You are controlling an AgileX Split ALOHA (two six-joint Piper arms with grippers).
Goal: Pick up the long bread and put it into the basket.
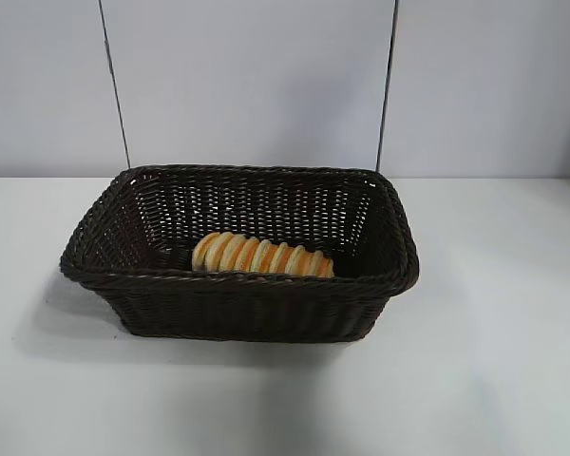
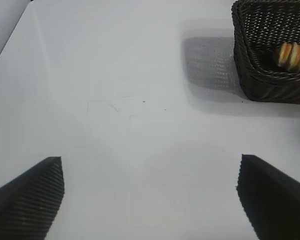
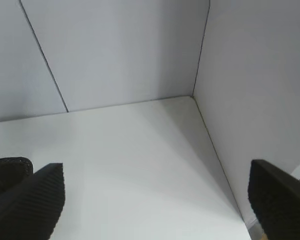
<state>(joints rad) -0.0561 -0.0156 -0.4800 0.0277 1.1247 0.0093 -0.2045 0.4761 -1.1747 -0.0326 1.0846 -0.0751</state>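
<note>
1. Black ribbed pads on both pincers stand wide apart with nothing between them. The left pincer (image 2: pixel 150 200) hovers over bare white counter (image 2: pixel 130 125), and the right pincer (image 3: pixel 155 200) faces the counter's far corner and the pale wall panels (image 3: pixel 115 50).
2. Neither pincer shows in the exterior view, so both arms sit clear of the work area.
3. From the left wrist, the basket (image 2: pixel 250 75) sits well apart from the pincer, off to one side, with its shadow on the counter. From the right wrist, only a dark sliver of woven rim shows just beside one pad.
4. The long bread (image 1: pixel 262 256) lies inside the basket (image 1: pixel 247 294), on the floor near the front wall, roughly along the long side and slightly right of centre. It's fully below the braided rim and nothing touches it.
5. Step read: placement looks done, loaf released and in the container. That puts us at the retreat/park phase.
6. Next move, my call: nothing more on the loaf. Just bring the arms to rest, keeping the pincers clear of the rim so the basket doesn't get nudged.
7. Risk is low. The loaf sits stable, no overhang.
</note>
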